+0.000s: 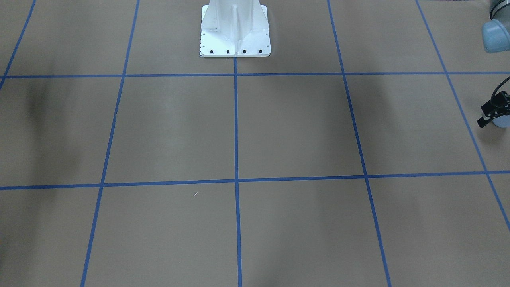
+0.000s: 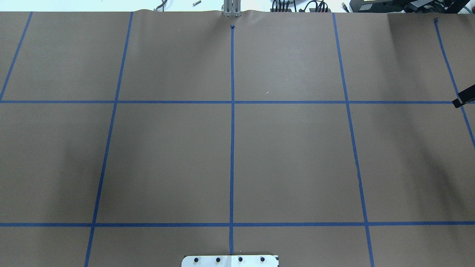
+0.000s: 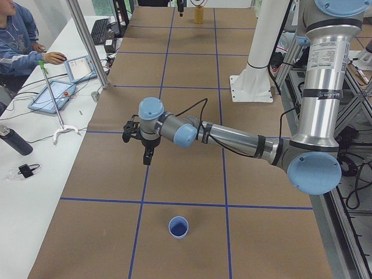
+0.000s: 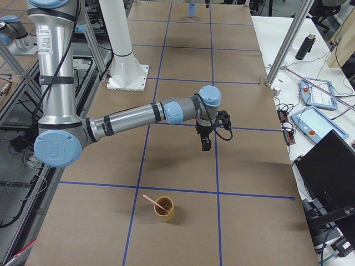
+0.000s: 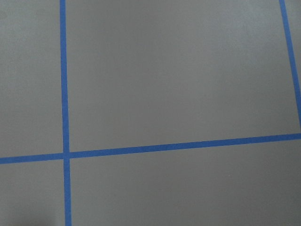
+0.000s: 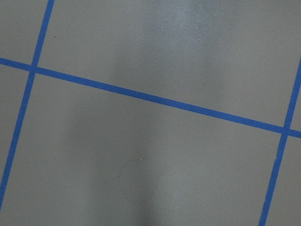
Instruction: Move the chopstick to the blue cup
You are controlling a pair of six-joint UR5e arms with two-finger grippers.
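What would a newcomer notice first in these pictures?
Two silver arms reach out over the brown, blue-taped table. Near the left arm a blue cup stands at one end; at the other end, near the right arm, a yellow cup holds a pink chopstick.

My brown-papered worktop gridded in blue tape, white side desk down the left of the left-end view, aluminium post at its edge, soft shadows I see banding the paper, even light
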